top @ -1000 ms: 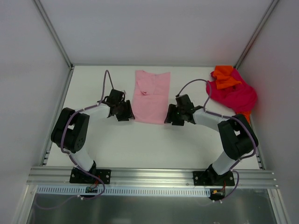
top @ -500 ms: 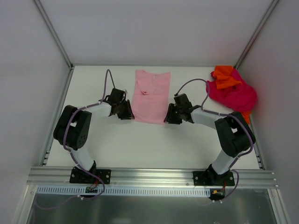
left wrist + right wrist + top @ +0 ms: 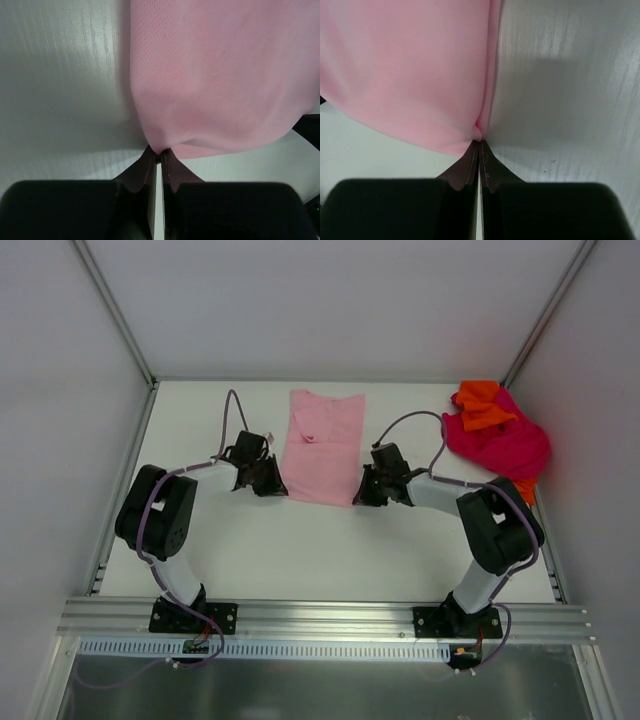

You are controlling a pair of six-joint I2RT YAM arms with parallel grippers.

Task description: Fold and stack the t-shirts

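The top view is bright, even and sharp, lit softly from above, with faint shadows on the table (image 3: 300,550) and a dull sheen on the rail (image 3: 320,615) at 6 o'clock. The left wrist view shows streaky glare at 10 o'clock and grey shadow along the pink shirt (image 3: 225,75), whose weave is crisp, while the left fingers (image 3: 142,172) at 6 o'clock are soft and dark. The right wrist view has a grey shadow patch at 3 o'clock, and the right fingers (image 3: 492,175) blur too.
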